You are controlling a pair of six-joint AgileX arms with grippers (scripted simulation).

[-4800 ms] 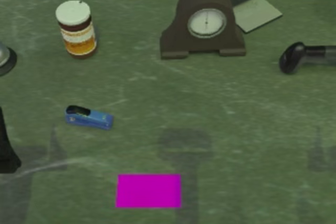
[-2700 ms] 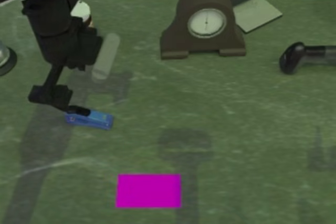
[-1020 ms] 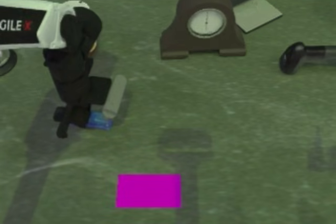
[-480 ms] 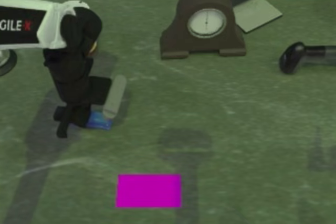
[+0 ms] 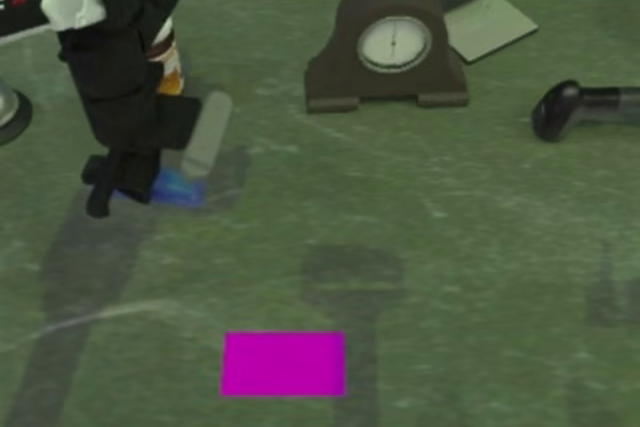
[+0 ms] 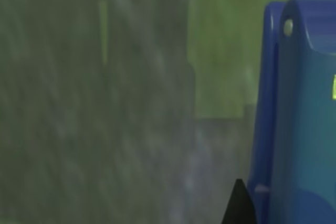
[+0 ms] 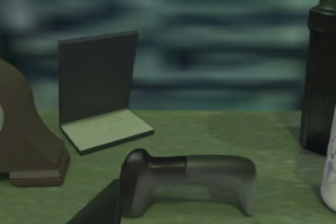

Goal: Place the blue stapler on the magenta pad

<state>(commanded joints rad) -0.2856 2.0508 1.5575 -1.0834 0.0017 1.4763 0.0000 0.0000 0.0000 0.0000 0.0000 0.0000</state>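
Left arm over the top view's left side, its left gripper (image 5: 120,187) clamped on the blue stapler (image 5: 175,187), raised clear of the table. The magenta pad (image 5: 283,363) lies well apart, toward the near edge and rightward. Right arm parked, out of the top view.

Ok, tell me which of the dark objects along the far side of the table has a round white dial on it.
The dark brown arched mantel clock. The black handheld scanner to its right is plain and dial-less.
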